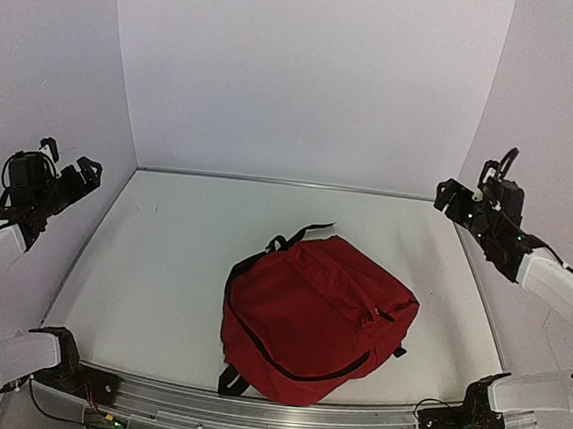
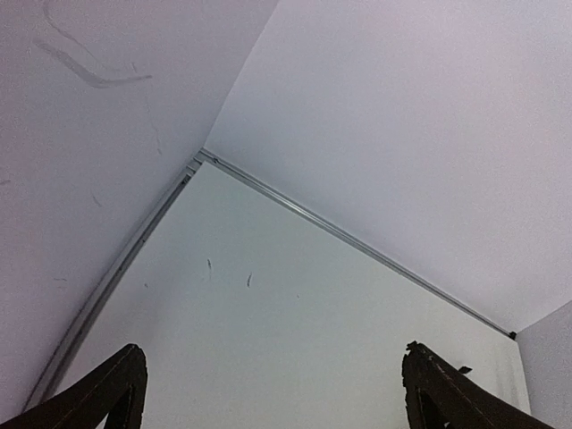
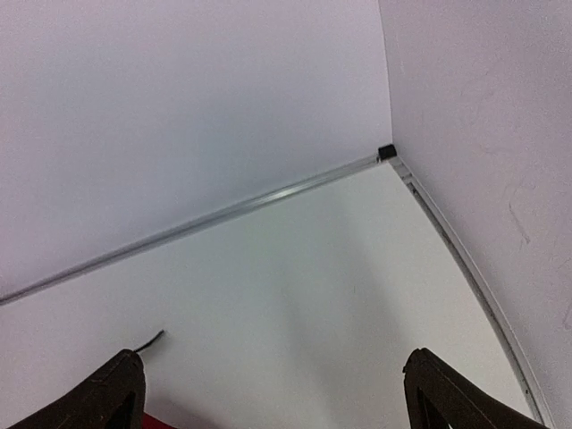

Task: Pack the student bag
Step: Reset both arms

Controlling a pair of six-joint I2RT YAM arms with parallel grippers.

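Both the left gripper (image 2: 277, 389) and the right gripper (image 3: 273, 389) hang with fingers spread wide and empty, the seemingly zipped dark-red student bag (image 1: 313, 317) lying well below and between them, so packing looks finished, leaving only parking the arms.

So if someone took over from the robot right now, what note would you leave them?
Left tool: open, empty, raised by the left wall.
Right tool: open, empty, raised by the right wall.
Student bag: lying flat on the table, near the front middle, touched by neither tool.
Done: the bag looks closed and nothing else to pack is in view.
Left: probably only checking the zip, which I cannot see clearly.
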